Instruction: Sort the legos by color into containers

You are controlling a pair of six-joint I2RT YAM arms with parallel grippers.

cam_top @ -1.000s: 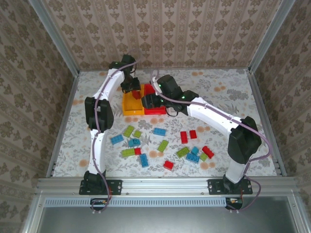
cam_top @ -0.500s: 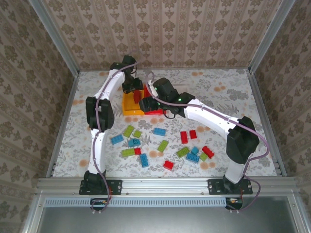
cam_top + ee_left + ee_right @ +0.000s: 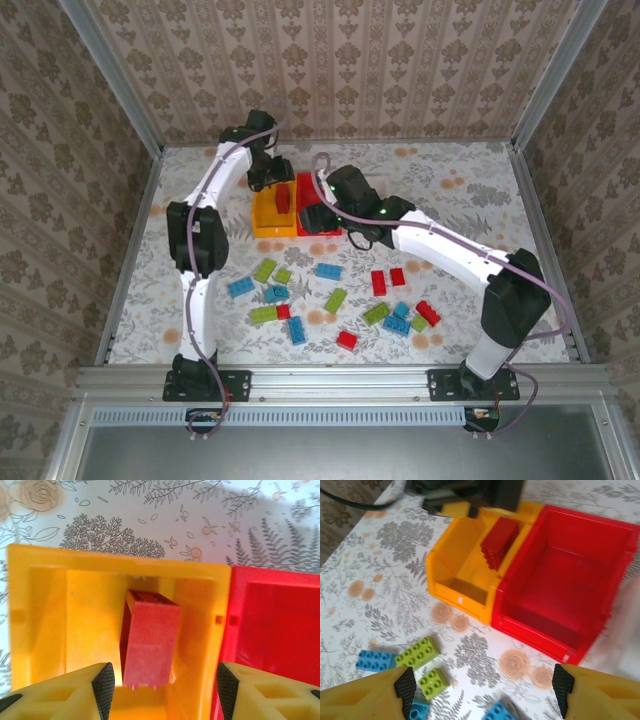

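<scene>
Yellow bin (image 3: 50, 605) sits right under the left gripper (image 3: 165, 685), red bin (image 3: 270, 610) butting against it; right gripper (image 3: 484, 685) hangs open and empty over the red one, probably waiting its turn; red brick (image 3: 150, 640) lies tilted in the yellow bin below the left's spread jaws, let go for sorting; a second ago those jaws were narrower.

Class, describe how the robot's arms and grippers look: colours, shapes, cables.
The left arm and right arm have white tubular links, black joint housings and a mauve cable alongside. The left gripper and right gripper have yellow fingers tipped with black pads.
</scene>
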